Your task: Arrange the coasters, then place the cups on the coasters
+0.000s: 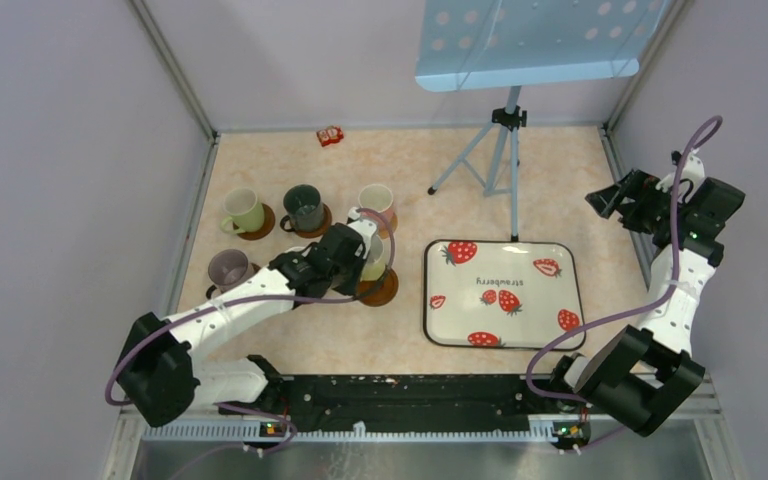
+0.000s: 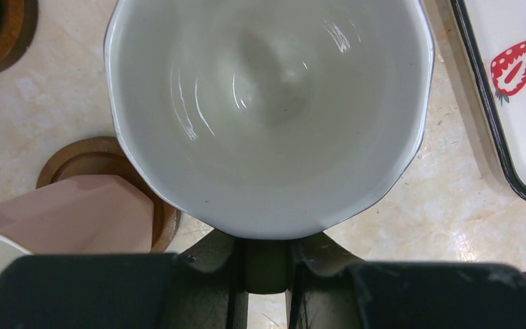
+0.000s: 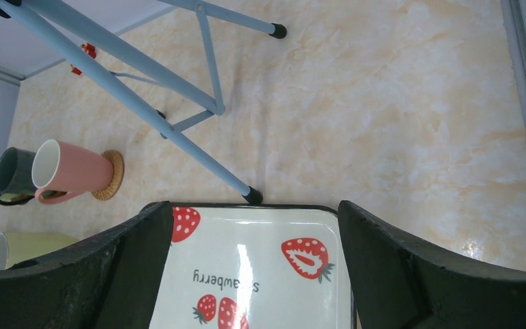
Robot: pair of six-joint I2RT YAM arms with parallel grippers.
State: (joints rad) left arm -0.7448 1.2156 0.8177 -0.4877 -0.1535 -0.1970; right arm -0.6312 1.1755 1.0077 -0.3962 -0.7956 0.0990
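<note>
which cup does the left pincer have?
The yellow-green cup nearest the strawberry tray, over the front-right coaster: left pincer shut on it. The dark green cup, pink cup, mauve cup and second yellow-green cup stand untouched.

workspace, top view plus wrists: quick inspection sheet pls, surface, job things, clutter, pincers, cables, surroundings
surface: beige marbled tabletop, no spills seen
job's things: yellow-green cup, dark green cup and pink cup on back coasters; mauve cup nearer, its coaster barely visible; held cup over front coaster, contact cannot be told
clutter: strawberry tray right of centre; small red item by the back wall
pincers: left pincer shut on held cup's handle; right pincer open, raised off to the right
cables: purple cables along both arms
surroundings: blue stand on a tripod at the back; grey walls
</note>
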